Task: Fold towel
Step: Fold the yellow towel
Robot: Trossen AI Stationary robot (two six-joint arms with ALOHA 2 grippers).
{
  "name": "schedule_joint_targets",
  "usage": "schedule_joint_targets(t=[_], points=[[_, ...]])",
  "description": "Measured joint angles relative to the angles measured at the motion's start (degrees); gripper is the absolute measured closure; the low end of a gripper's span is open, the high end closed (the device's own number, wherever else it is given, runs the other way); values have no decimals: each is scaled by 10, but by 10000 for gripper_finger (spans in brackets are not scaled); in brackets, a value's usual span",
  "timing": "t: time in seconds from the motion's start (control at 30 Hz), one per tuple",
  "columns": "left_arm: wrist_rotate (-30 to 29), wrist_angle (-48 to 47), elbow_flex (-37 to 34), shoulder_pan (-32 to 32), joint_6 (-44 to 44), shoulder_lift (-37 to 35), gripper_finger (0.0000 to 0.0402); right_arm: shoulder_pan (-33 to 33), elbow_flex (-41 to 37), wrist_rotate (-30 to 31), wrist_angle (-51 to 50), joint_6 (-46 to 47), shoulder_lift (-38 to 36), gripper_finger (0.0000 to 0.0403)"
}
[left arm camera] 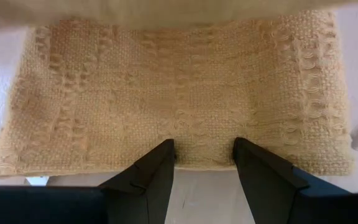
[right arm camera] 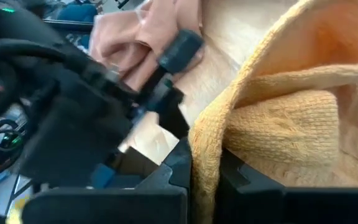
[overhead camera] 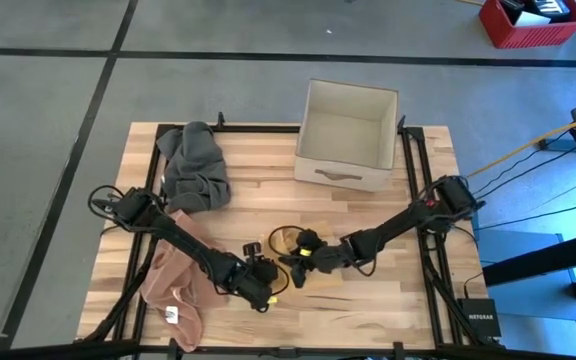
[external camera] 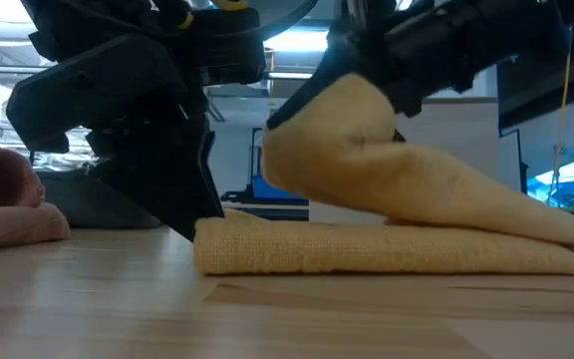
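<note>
A yellow towel (external camera: 387, 249) lies near the table's middle front. Its lower layer (left arm camera: 179, 93) is flat on the wood. Its upper layer (external camera: 347, 120) is raised in an arch. My right gripper (overhead camera: 305, 255) comes in from the table's right and is shut on that raised layer. My left gripper (overhead camera: 260, 285) comes in from the left and slants down. It stands open with both fingertips at the flat layer's edge. In the high view the two grippers hide most of the towel. My left gripper (left arm camera: 204, 152) touches the flat layer's nearest edge (left arm camera: 204, 163) with both open fingertips (left arm camera: 165, 152), slanting down from the table's left. That layer stays flat on the table. My right gripper (right arm camera: 205, 171) pinches the towel's upper layer by its edge (right arm camera: 201, 143) between the two fingers. One thickness or several, I cannot tell. The held end (external camera: 337, 110) is lifted clear. From there the layer slopes down onto the flat part (external camera: 526, 224).
A crumpled grey towel (overhead camera: 196, 165) lies at the back left. A pink one (overhead camera: 173, 290) lies at the front left under my left arm. An open white box (overhead camera: 348, 135) stands at the back middle. Black rails (overhead camera: 418, 170) run along the table's sides.
</note>
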Motion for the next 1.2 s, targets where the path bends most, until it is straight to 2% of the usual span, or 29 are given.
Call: schedule_joint_targets(t=[0.2,0.37,0.43,0.6,0.77,0.83,0.87,0.93,1.03,1.2], points=[[0,-1,0,0,0,0,238,1,0,-13,5,18,14,360],[5,-8,2,0,0,-5,238,1,0,-21,5,18,14,300],[18,-42,9,-1,0,-15,238,1,0,-22,3,18,12,276],[39,-115,30,-9,-16,-65,238,-8,0,-42,6,15,0,239],[45,-144,32,-24,-25,-126,238,-14,0,-66,1,-16,-21,231],[45,-135,32,-25,-32,-156,238,-14,0,-94,-10,-38,-32,231],[34,-124,32,-25,-36,-168,238,-14,-1,-113,-31,-46,-41,231],[-24,-88,33,-28,-31,-176,238,-13,-1,-139,-81,-69,-66,231],[-90,-29,28,-30,14,-169,238,2,-1,-128,-166,-122,-99,230],[-91,-4,15,-7,43,-132,238,44,-3,-66,-237,-219,-111,230]])
